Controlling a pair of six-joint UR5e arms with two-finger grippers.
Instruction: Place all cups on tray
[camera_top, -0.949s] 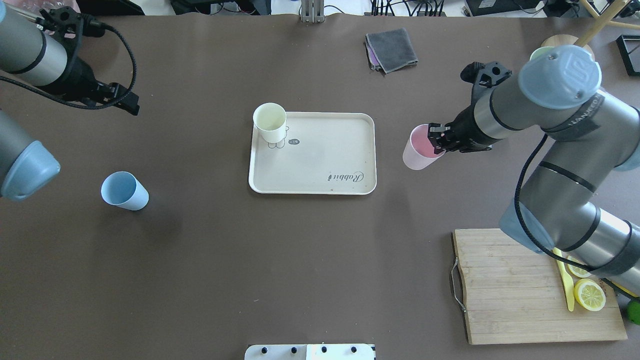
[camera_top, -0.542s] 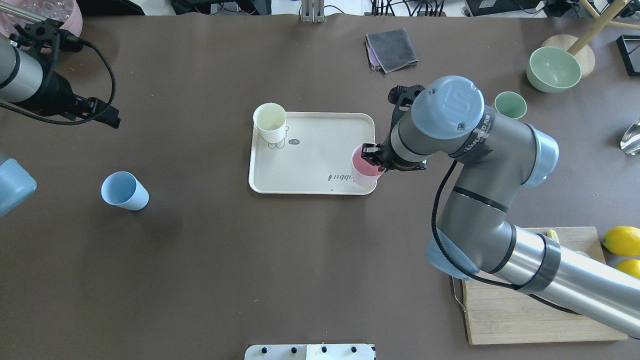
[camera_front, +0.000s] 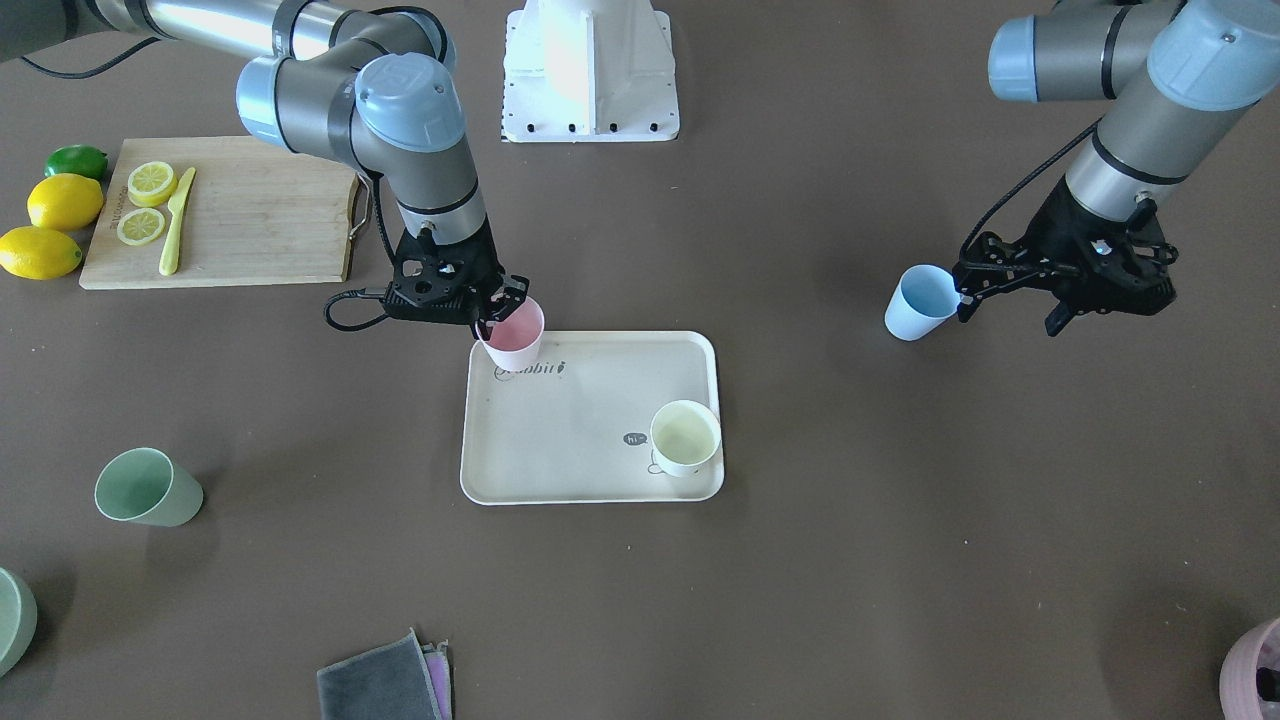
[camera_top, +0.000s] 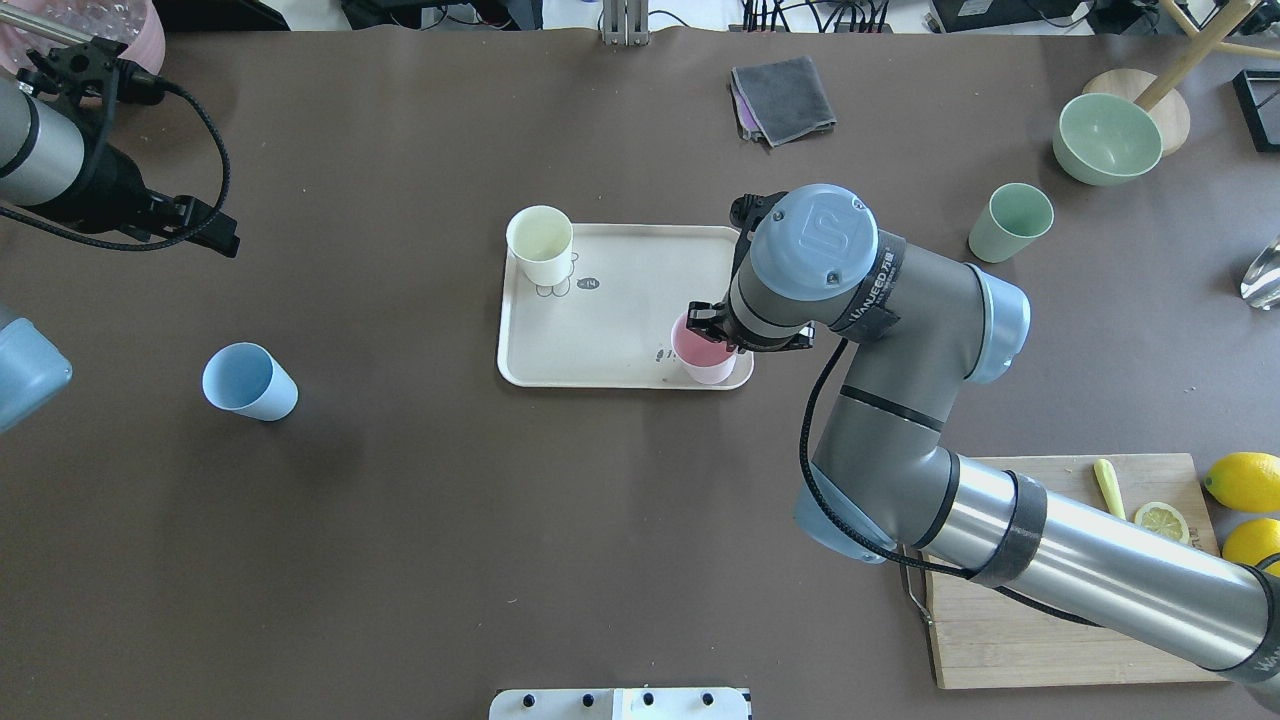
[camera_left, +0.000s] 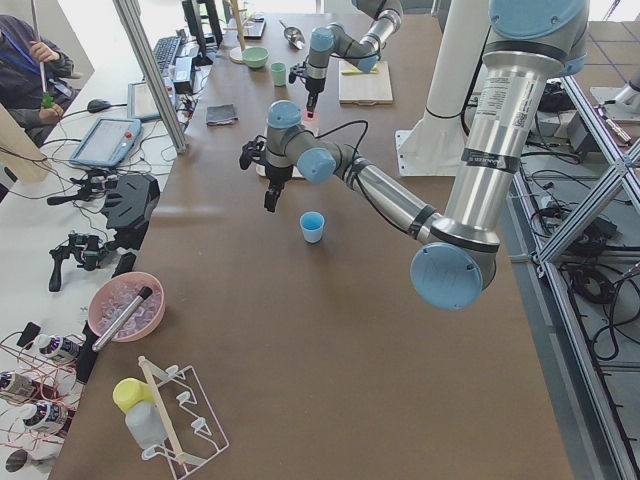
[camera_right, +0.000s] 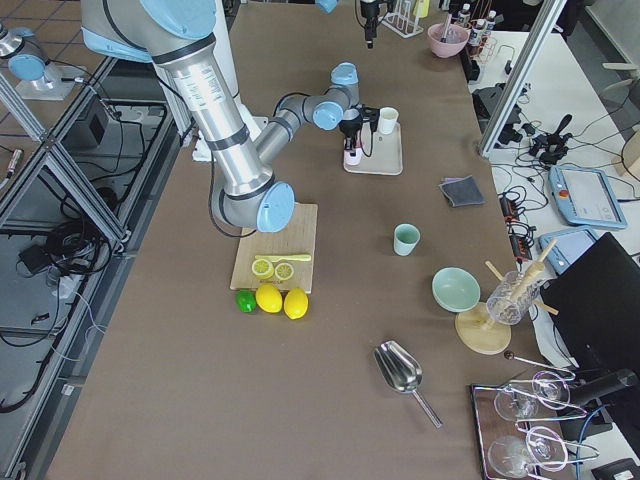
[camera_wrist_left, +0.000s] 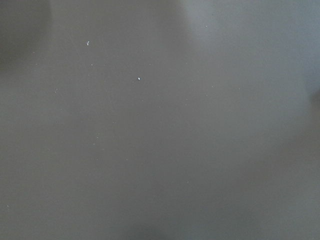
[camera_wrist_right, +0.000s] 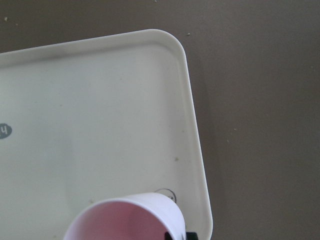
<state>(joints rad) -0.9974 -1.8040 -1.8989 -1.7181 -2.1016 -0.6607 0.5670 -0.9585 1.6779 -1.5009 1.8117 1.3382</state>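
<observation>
Four cups are in view: a pink cup (camera_top: 703, 355), a cream cup (camera_top: 540, 243), a blue cup (camera_top: 248, 382) and a green cup (camera_top: 1010, 222). There is one tray (camera_top: 620, 310). One wooden cutting board (camera_front: 260, 215) carries two lemon slices (camera_front: 151, 183) and one yellow knife (camera_front: 175, 222); beside it lie two whole lemons (camera_front: 64, 201) and one lime (camera_front: 77, 160). One green bowl (camera_top: 1106, 138), one metal scoop (camera_right: 405, 375) and one folded stack of cloths (camera_top: 785, 98) are on the table (camera_top: 600, 550). Two robot arms reach over it, the left arm (camera_front: 1120, 160) and the right arm (camera_front: 420, 130).

The tray (camera_top: 620, 330) sits on the counter (camera_top: 450, 550); first cup (camera_top: 540, 245) in its far left corner; second cup (camera_top: 700, 352) over its near right corner; third cup (camera_top: 250, 382) well left; fourth cup (camera_top: 1010, 222) right.
</observation>
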